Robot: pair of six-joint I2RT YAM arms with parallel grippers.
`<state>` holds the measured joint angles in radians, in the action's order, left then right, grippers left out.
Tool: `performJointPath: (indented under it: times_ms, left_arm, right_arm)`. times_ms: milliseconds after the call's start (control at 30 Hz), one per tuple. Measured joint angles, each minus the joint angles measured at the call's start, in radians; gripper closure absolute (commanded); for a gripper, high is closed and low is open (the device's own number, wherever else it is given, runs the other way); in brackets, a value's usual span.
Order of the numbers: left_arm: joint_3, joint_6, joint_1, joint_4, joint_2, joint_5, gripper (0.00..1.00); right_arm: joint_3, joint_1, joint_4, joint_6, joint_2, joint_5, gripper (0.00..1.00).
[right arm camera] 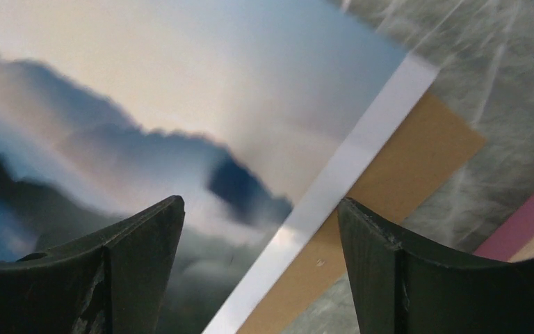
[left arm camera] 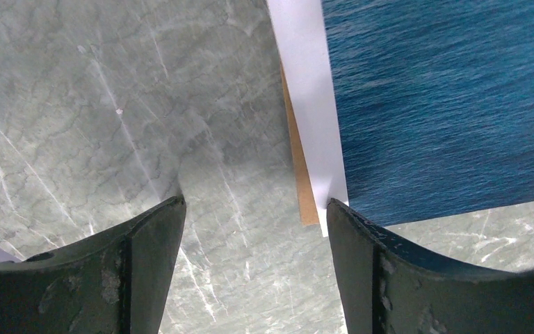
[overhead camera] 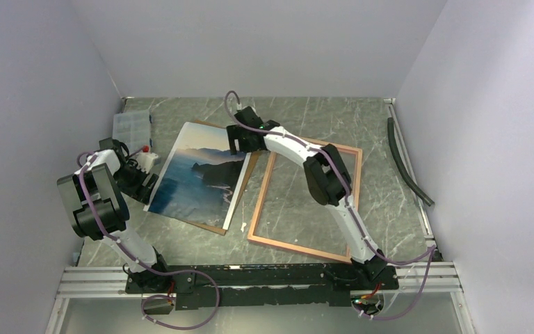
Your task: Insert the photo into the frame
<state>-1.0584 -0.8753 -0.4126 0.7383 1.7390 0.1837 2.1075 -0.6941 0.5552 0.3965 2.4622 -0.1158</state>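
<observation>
The photo (overhead camera: 201, 174), a print of dark mountains and blue water with a white border, lies on a brown backing board (overhead camera: 245, 186) left of centre. The frame (overhead camera: 259, 202) lies flat to its right, its pink rails around bare table. My left gripper (overhead camera: 146, 184) hovers open at the photo's left near corner. In the left wrist view the gripper (left arm camera: 256, 202) has bare table between its fingers, and the photo (left arm camera: 445, 104) corner is by the right finger. My right gripper (right arm camera: 261, 201) stands open over the white edge of the photo (right arm camera: 181, 104), holding nothing.
A clear plastic box (overhead camera: 131, 129) sits at the far left by the wall. A black hose (overhead camera: 407, 163) lies along the right wall. Walls close in three sides, and a metal rail (overhead camera: 250, 278) runs along the near edge.
</observation>
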Motion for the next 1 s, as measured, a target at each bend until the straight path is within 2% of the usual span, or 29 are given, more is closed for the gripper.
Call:
performJointPath:
  times_ms: [233,400,633,800,1000]
  left_arm:
    - [0.0,-0.002,0.001,0.001,0.0,0.0,0.21]
    - [0.0,-0.002,0.001,0.0,0.0,0.0,0.21]
    - [0.0,-0.002,0.001,0.001,-0.001,0.001,0.22]
    - [-0.01,-0.002,0.001,0.014,0.0,0.002,0.21]
    - [-0.149,0.008,-0.013,0.044,0.063,0.068,0.19]
  right_arm:
    - [-0.33,0.109,-0.345,0.199,-0.152,0.344,0.18]
    - [-0.389,0.169,-0.486,0.311,-0.154,0.487,0.18]
    - [-0.388,0.15,-0.538,0.369,-0.15,0.547,0.19]
    - [-0.356,0.129,-0.494,0.363,-0.128,0.527,0.18]
    - [-0.315,0.139,-0.412,0.329,-0.128,0.478,0.18]
